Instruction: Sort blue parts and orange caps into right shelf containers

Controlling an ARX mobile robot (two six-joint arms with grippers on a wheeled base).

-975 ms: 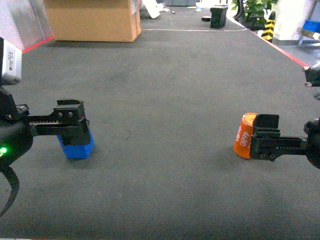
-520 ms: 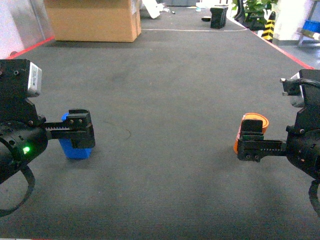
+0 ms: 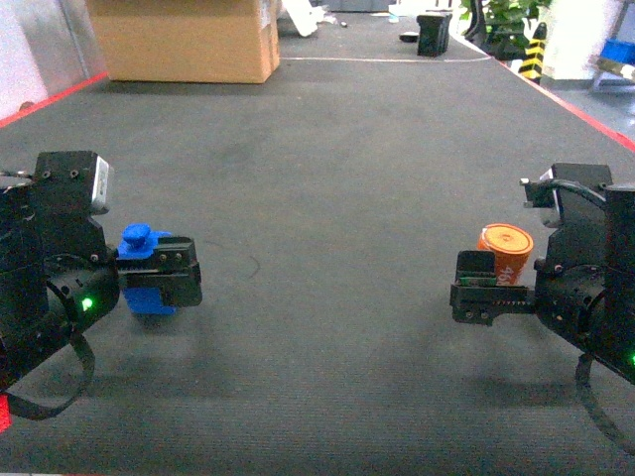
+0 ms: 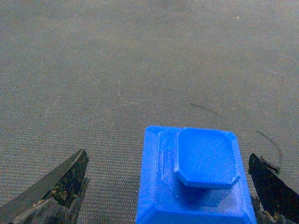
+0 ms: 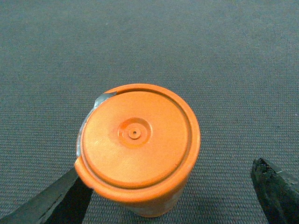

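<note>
On my left wrist view the blue part [image 4: 194,184] sits between the left hand [image 4: 168,186] fingers, nearer the right one; the fingers stand wide, gripping nothing I can see. Head view has it at that hand [image 3: 159,283], knob up. On the right, the orange cap [image 5: 138,147] stands upright on the grey surface [image 3: 327,198] inside the spread right hand [image 5: 170,196], not clamped.

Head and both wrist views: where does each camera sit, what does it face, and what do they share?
Head: on the robot, looking forward and down over dark floor; both grippers show, left gripper, right gripper.
Left wrist: straight down on blue part; fingertips at edges.
Right wrist: down on orange cap.
Shared: part and cap.
</note>
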